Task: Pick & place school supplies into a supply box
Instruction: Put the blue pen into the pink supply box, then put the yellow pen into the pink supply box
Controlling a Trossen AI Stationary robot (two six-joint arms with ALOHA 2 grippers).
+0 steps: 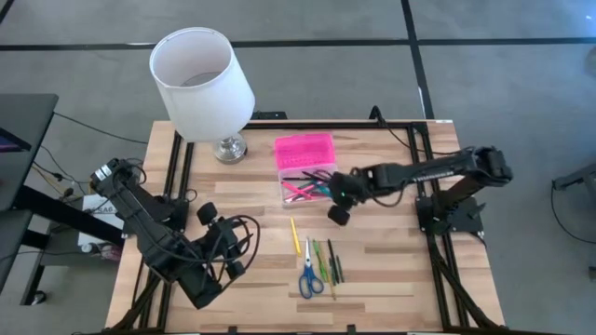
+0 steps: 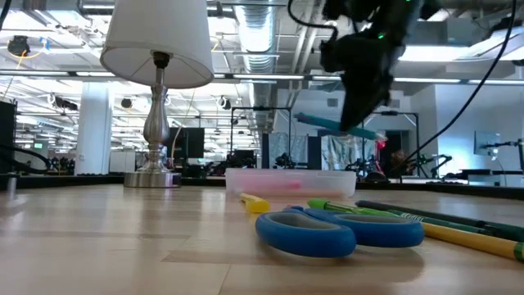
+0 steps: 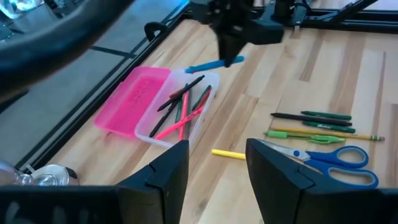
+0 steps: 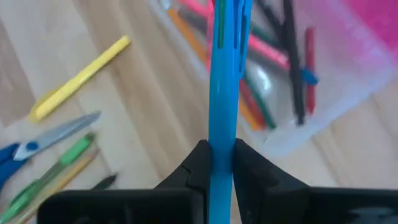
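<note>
Pale wood-grain table (image 1: pixel 391 270), clear plastic supply box (image 3: pixel 199 121), seemingly polished metal lamp base (image 2: pixel 155 131)

Nothing could be read from where I stood; the faint pale lettering along the right arm (image 1: pixel 438 169), behind its tool, stayed illegible.

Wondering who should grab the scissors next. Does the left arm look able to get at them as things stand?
Probably yes. The left gripper is open and empty, the blue scissors lie flat on bare table nearby with nothing between, and the right gripper holds a blue pen at the supply box.
</note>
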